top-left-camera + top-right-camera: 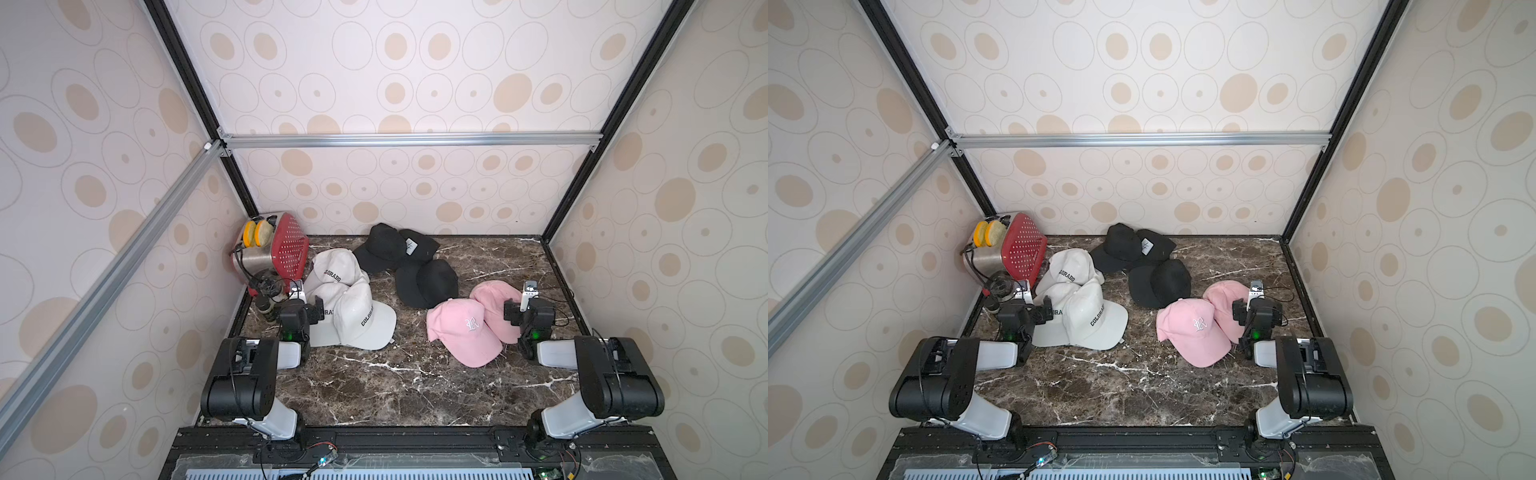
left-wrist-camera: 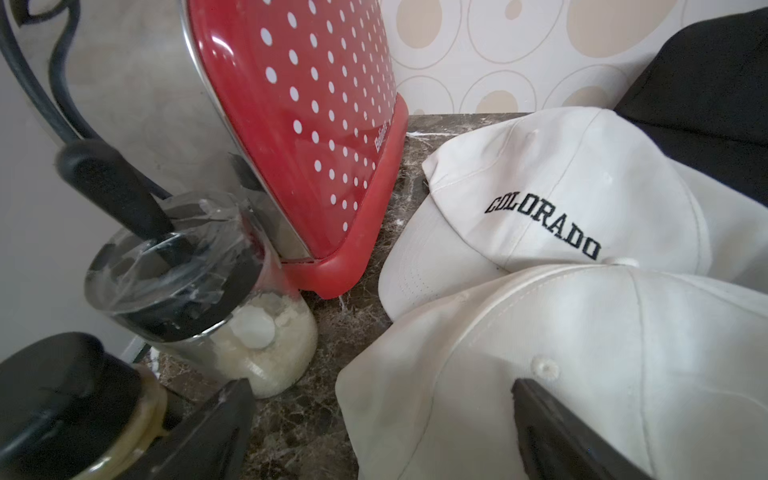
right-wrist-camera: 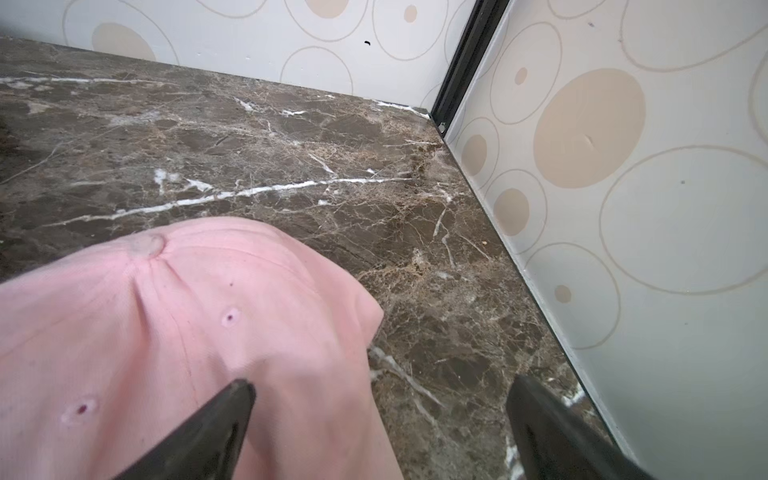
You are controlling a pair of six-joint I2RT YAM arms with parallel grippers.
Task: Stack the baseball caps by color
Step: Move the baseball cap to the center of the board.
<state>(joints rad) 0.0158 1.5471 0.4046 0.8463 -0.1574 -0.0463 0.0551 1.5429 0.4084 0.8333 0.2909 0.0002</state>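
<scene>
In both top views three white "COLORADO" baseball caps overlap at the left: the front one [image 1: 365, 320] [image 1: 1096, 320], a back one [image 1: 338, 266] [image 2: 561, 187] and one between them, partly covered. Three black caps [image 1: 428, 282] [image 1: 1160, 282] lie at the back middle, one with a white patch [image 1: 417, 246]. Two pink caps [image 1: 465, 328] [image 1: 1196, 332] overlap at the right. My left gripper [image 1: 306, 306] [image 2: 382, 399] is open, straddling the edge of a white cap [image 2: 582, 374]. My right gripper [image 1: 519, 309] [image 3: 380, 399] is open, one finger over the rear pink cap [image 3: 166, 332], the other over bare table.
A red polka-dot toaster [image 1: 284, 249] [image 2: 299, 124] stands in the back left corner. Its black cord runs to a glass jar of white grains [image 2: 253, 345] and beside that is a black-lidded jar [image 2: 62, 395], both close to my left gripper. The right wall [image 3: 623, 249] is near my right gripper.
</scene>
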